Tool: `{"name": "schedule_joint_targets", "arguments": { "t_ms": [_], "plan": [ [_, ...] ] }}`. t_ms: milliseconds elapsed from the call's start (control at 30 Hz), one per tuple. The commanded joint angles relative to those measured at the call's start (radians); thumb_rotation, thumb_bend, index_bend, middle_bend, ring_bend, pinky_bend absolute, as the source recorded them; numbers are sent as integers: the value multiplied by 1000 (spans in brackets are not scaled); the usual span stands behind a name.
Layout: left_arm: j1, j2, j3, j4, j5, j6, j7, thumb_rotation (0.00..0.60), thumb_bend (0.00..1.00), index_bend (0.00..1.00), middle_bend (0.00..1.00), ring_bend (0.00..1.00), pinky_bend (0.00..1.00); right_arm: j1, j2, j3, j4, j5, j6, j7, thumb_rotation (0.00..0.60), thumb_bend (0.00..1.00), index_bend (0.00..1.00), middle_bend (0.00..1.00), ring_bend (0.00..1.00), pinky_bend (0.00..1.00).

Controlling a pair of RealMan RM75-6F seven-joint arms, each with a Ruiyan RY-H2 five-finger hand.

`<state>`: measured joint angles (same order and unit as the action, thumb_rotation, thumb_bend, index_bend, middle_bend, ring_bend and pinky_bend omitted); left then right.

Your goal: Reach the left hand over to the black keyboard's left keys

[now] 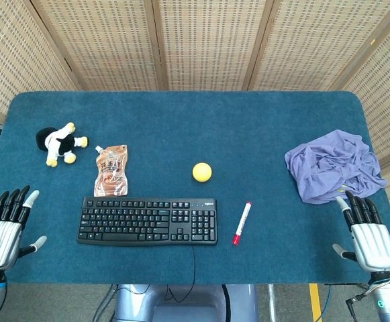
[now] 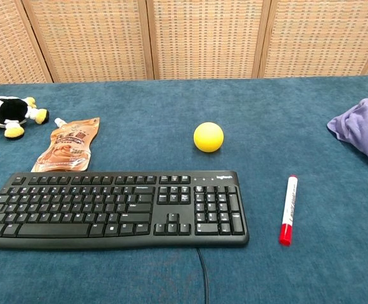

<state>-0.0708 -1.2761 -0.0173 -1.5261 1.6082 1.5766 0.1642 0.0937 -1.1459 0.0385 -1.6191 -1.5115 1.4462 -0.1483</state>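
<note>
The black keyboard lies near the table's front edge, a little left of centre; the chest view shows it close up with its cable running off the front. My left hand sits at the front left corner of the table, well left of the keyboard's left keys, holding nothing with its fingers apart. At the front right corner my right hand is likewise spread and empty. Neither hand shows in the chest view.
A brown drink pouch lies just behind the keyboard's left end, with a black-and-white plush toy further back left. A yellow ball and a red marker sit right of centre. A purple cloth is bunched at the right.
</note>
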Motion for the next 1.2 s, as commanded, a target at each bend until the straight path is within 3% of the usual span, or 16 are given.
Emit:
{"name": "schedule_joint_targets", "arguments": {
  "t_ms": [33,300,467,500,633,767,967,1200],
  "plan": [
    [0,0,0,1,-1,-1,-1,600,99,0,0,0,0,1,-1,0,0,0,-1,-2,600,0,0,0,0,0],
    [3,-1,5,-3,7,5,10,600,106,0,0,0,0,2,-2,-1,3,0,-6,0,600,0,0,0,0,0],
    [3,-18,5,-4,18,14,36,600,217,0,14,31,32,4,-1,-1,3,4,-11,6,600,0,0,0,0,0],
    [3,-21,4,-4,21,15,40,600,241,0,43,68,61,4,-1,0,3,5,-11,7,600,0,0,0,0,0],
    [2,-43,5,-5,29,20,61,600,406,0,346,345,246,4,1,2,2,10,-12,13,600,0,0,0,0,0],
    [-2,-33,20,-36,27,-9,82,600,588,0,517,495,329,5,2,1,1,10,-16,16,600,0,0,0,0,0],
    [-24,43,66,-149,16,-114,115,600,781,0,597,576,376,9,-2,-1,2,12,-25,11,600,0,0,0,0,0],
    [-81,183,113,-338,-54,-301,215,600,833,0,603,580,383,12,-3,0,0,15,-31,5,600,0,0,0,0,0]
  ]
}}
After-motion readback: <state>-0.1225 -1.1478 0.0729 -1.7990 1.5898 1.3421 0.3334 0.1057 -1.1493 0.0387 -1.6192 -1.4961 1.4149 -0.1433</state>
